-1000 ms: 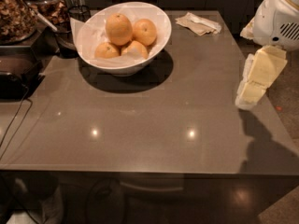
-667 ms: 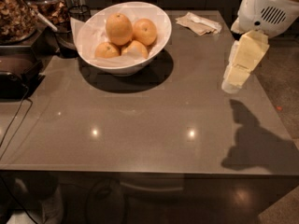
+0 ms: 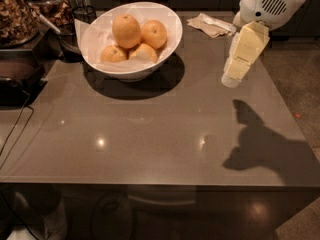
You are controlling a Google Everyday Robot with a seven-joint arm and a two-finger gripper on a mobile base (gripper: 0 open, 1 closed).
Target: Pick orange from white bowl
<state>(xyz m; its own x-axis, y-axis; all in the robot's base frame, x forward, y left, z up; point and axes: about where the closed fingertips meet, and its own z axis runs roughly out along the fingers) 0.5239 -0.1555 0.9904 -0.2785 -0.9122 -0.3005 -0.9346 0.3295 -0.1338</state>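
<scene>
- Nearest me is the smooth grey-brown tabletop (image 3: 150,149), with the arm's dark shadow (image 3: 265,144) lying on its right side.
- Above the table's right part hangs the cream-coloured two-finger gripper (image 3: 231,78), pointing down and to the left from the rounded white arm housing (image 3: 270,4). It is open, and I see nothing held in it.
- Further back on the left stands the wide glossy white bowl (image 3: 170,39), lined with white paper, well apart from the gripper.
- The largest yellow-orange orange (image 3: 126,30) sits high in the bowl's back left, well to the gripper's left and beyond it.
- Touching it on the right is a slightly smaller orange (image 3: 154,33); two paler small oranges (image 3: 113,53) lie in front.
- Behind the gripper a crumpled beige paper napkin (image 3: 210,24) lies on the table's far edge.
</scene>
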